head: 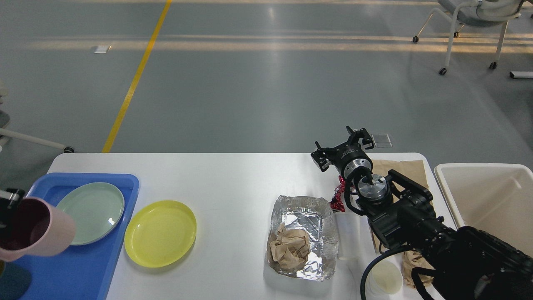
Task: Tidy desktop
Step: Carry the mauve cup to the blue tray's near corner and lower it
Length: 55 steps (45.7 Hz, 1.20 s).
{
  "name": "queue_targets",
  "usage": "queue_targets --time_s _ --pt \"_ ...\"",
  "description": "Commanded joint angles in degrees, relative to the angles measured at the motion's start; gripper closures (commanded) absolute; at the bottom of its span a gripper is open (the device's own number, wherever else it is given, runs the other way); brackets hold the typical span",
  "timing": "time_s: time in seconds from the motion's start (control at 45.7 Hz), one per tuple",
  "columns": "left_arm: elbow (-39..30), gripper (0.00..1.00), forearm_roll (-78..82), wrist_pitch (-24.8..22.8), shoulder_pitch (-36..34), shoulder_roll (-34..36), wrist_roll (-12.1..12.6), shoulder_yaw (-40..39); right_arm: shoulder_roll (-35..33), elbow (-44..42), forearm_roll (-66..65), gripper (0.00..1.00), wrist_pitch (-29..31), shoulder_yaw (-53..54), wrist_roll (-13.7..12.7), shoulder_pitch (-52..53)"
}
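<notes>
At near left, pink cup (pixel 37 227) hangs over blue tray (pixel 95 266) beside green plate (pixel 91 212); L gripper mostly off-frame, jaws can't tell. Farther right on white surface (pixel 233 179): yellow plate (pixel 160 232), foil tray (pixel 302 235), then R gripper (pixel 342 151), jaws apart, empty, nearer the litter.

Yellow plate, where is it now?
Head view, left half of the desktop: the yellow plate lies just right of the blue tray, well left of the foil pan.
</notes>
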Motion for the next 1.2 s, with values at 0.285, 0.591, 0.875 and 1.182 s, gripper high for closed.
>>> queue_targets --time_s 0.285,0.591,0.875,1.182 --pt "10.18 1.0 0.35 4.72 25.9 2.82 -0.26 -13.18 0.0 0.0 0.0 0.0 0.0 0.02 0.05 -0.03" --pt "15.45 1.0 0.79 13.51 35.22 2.56 -0.08 -17.75 0.0 0.0 0.0 0.0 0.0 0.02 -0.04 0.06" --pt "19.23 1.0 0.7 20.72 48.22 1.68 -0.09 -26.71 0.0 0.0 0.0 0.0 0.0 0.02 0.05 0.06" --pt "19.5 1.0 0.7 20.55 54.03 1.07 -0.17 -32.78 0.0 -0.09 0.0 0.0 0.0 -0.07 0.05 -0.03"
